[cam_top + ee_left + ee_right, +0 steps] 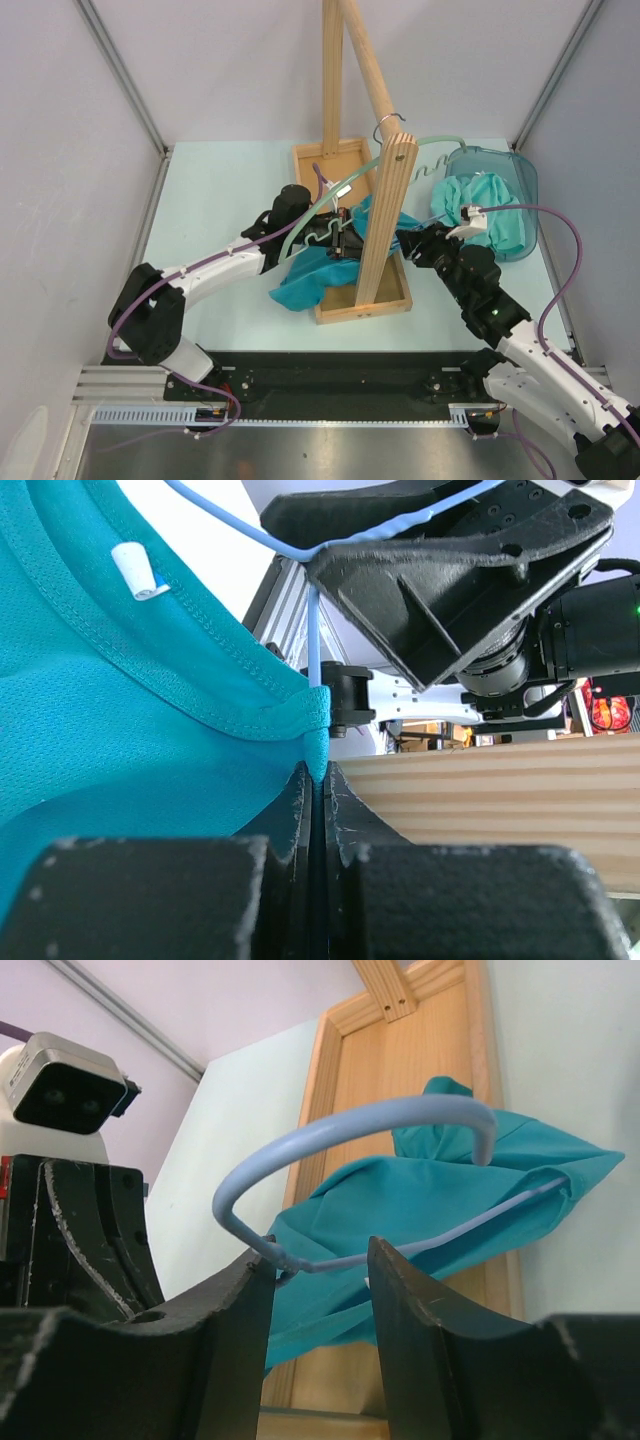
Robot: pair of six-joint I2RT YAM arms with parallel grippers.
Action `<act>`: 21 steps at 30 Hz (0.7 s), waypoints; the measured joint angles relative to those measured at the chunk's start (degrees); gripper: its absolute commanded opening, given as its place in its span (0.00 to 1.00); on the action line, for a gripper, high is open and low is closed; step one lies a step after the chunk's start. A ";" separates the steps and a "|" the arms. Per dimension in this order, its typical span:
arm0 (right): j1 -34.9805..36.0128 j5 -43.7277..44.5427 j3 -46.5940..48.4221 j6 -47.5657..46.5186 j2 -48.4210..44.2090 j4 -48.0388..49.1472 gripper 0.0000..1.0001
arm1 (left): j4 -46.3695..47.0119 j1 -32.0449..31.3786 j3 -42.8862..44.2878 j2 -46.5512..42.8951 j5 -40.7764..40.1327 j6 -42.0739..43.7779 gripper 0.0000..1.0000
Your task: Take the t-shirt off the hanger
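The t-shirt (pixel 318 272) is not off yet. It hangs crumpled in the air above the base of the wooden rack (pixel 385 215), held up by the left gripper and the hanger. From the right wrist, the hanger (pixel 350 1125) shows its pale blue hook curving free in the air. Its wire arm, though, runs straight into the teal cloth, so the shirt is still threaded on it.

The holds look only partly set. The left gripper (pixel 318 780) has its jaws pressed together on a fold of the shirt's stitched hem, near the collar with its small white tag, and the hanger wire rises just behind that pinch. The right gripper (pixel 320 1260) faces it from the other side of the rack post. Its jaws stand part-spread either side of the hanger's neck, where the hook bends into the arm. The wire sits against one finger, but nothing shows it clamped.

By my reading, the cloth is secured and the hanger merely bracketed. What is left is most of the job: a firm hold on the wire, then drawing shirt and hanger apart until the arm slips out of the neck opening. A bin (pixel 520 180) at the right already holds other teal cloth — possibly where this one goes, though I cannot tell.
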 measured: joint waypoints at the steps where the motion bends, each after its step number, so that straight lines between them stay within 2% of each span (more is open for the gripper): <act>1: 0.09 0.39 -0.02 -0.17 0.02 0.17 0.46 | 0.04 0.00 -0.02 0.00 0.00 0.00 0.00; 8: 3.02 4.24 -0.02 -1.42 0.81 1.14 0.46 | 0.28 0.00 -0.15 0.00 0.00 0.17 0.00; 9: 3.43 4.85 -0.02 -1.49 0.92 1.27 0.43 | 0.28 0.00 -0.15 0.00 0.02 0.26 0.00; 10: 3.85 5.60 -0.02 -1.64 1.07 1.55 0.38 | 0.28 0.00 -0.17 0.00 0.00 0.48 0.00; 11: 4.09 6.12 -0.02 -1.70 1.31 1.77 0.29 | 0.28 0.00 -0.22 0.00 0.00 0.57 0.00; 13: 4.33 6.75 0.00 -1.90 2.03 2.29 0.17 | 0.20 0.00 -0.44 0.00 -0.13 0.98 0.00; 14: 4.44 6.91 0.02 -1.57 2.51 2.67 0.05 | -0.04 -0.02 -0.61 0.00 -0.39 1.07 0.00; 16: 4.70 7.52 0.17 -1.57 3.37 2.69 0.01 | -0.57 -0.02 -1.18 0.00 -0.87 1.46 0.02; 19: 5.01 8.44 0.35 -0.90 4.72 1.92 0.00 | -2.25 -0.17 -1.25 -0.02 -1.66 3.19 0.24; 20: 5.14 8.90 0.66 -0.48 5.01 0.94 0.00 | -2.80 -0.22 -1.22 -0.02 -1.95 4.15 0.35; 21: 5.18 10.19 1.27 0.15 5.35 -0.72 0.00 | -3.78 -0.22 -1.03 -0.07 -2.45 5.42 0.40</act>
